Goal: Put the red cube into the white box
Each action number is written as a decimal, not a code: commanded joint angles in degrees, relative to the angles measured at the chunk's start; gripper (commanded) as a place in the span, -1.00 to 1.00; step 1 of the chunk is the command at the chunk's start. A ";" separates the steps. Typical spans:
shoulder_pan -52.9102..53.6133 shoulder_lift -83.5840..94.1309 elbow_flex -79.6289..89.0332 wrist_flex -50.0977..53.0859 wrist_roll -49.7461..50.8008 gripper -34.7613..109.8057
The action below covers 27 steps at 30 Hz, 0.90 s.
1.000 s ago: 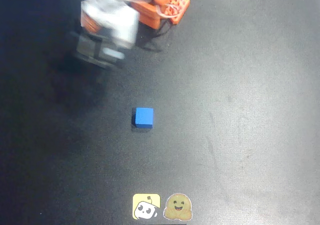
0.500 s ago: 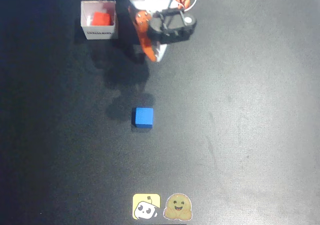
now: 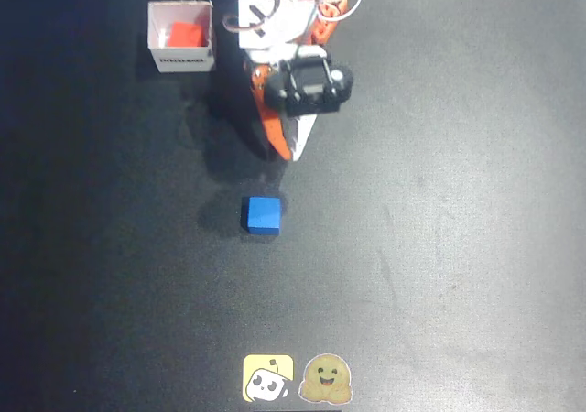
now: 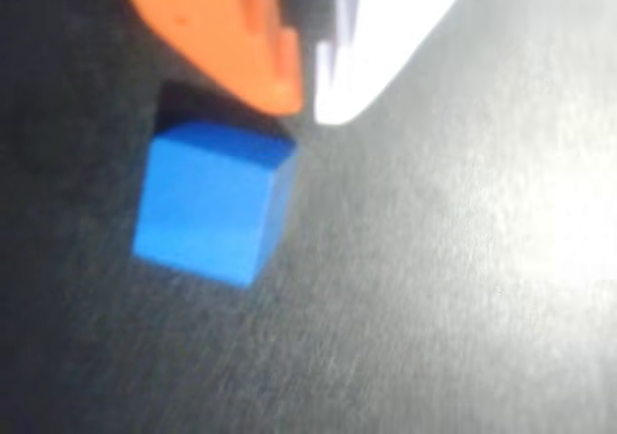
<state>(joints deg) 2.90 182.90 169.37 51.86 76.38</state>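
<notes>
- The red cube (image 3: 186, 35) sits inside the white box (image 3: 181, 59), at the upper left of the black counter (image 3: 439, 247) in the overhead view.
- The jaws (image 3: 286, 152) are clenched and empty, tips nearly touching, poised just above the blue cube (image 3: 262, 215).

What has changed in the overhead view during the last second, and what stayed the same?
The gripper swung from over the white box toward the picture's middle, then down toward the blue cube, fingers together and empty. The red cube lies inside the box. The blue cube, the box and the two stickers have not moved.
</notes>
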 commanded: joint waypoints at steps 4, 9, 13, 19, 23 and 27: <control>1.32 0.26 -0.09 9.49 8.53 -0.52; 1.76 0.26 -0.09 22.94 11.69 -0.52; 1.76 0.26 -0.09 25.05 11.69 -0.52; 1.76 0.26 -0.09 25.05 11.78 -0.52; 1.76 0.26 -0.09 25.05 11.78 -0.52; 1.76 0.26 -0.09 25.05 11.78 -0.52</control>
<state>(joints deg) 4.04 182.90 169.54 76.73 87.63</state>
